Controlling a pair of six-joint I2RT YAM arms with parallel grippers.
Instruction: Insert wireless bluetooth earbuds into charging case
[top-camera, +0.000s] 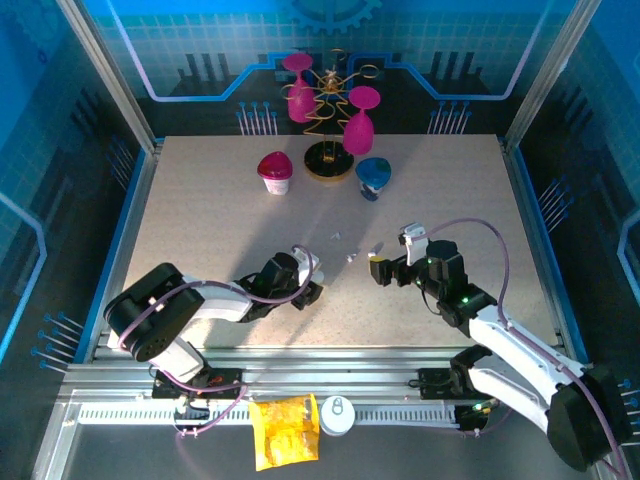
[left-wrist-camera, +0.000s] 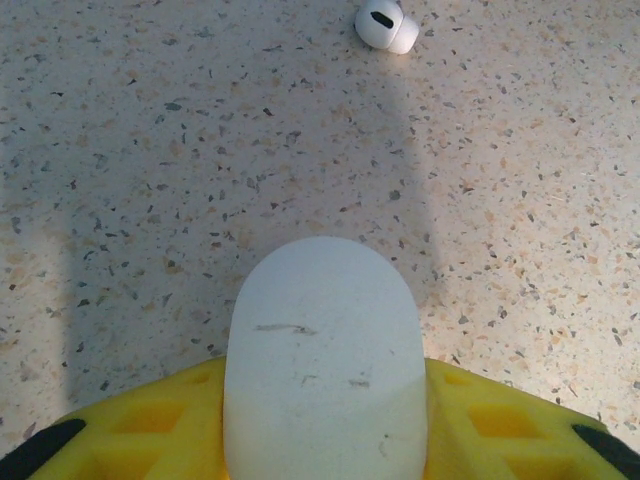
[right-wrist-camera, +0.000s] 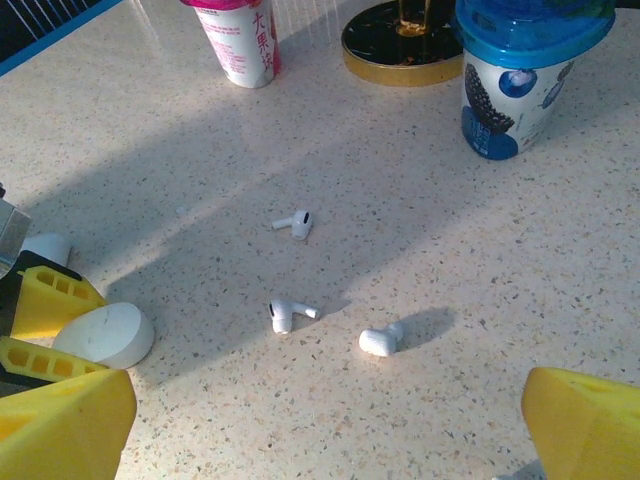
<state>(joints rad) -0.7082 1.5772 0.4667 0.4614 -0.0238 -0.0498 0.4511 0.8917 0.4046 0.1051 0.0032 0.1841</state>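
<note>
My left arm (top-camera: 200, 305) lies low, its left gripper (top-camera: 308, 280) clamped on the white pill-shaped plastic case (left-wrist-camera: 322, 350); right of that case my right gripper (right-wrist-camera: 320, 420) gapes wide.

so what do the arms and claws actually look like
The left arm and right arm are chunky black and white segments, each trailing a thin purple cable. Small green lights glow on the right one. The left claw and right claw have blocky yellow fingers with ribbed cutouts.

The speckled table (top-camera: 200, 220) is carrying three white earbuds (right-wrist-camera: 295, 224), a pink cup (top-camera: 274, 172), a blue cup (top-camera: 374, 177) and a gold stand (top-camera: 331, 160).
</note>
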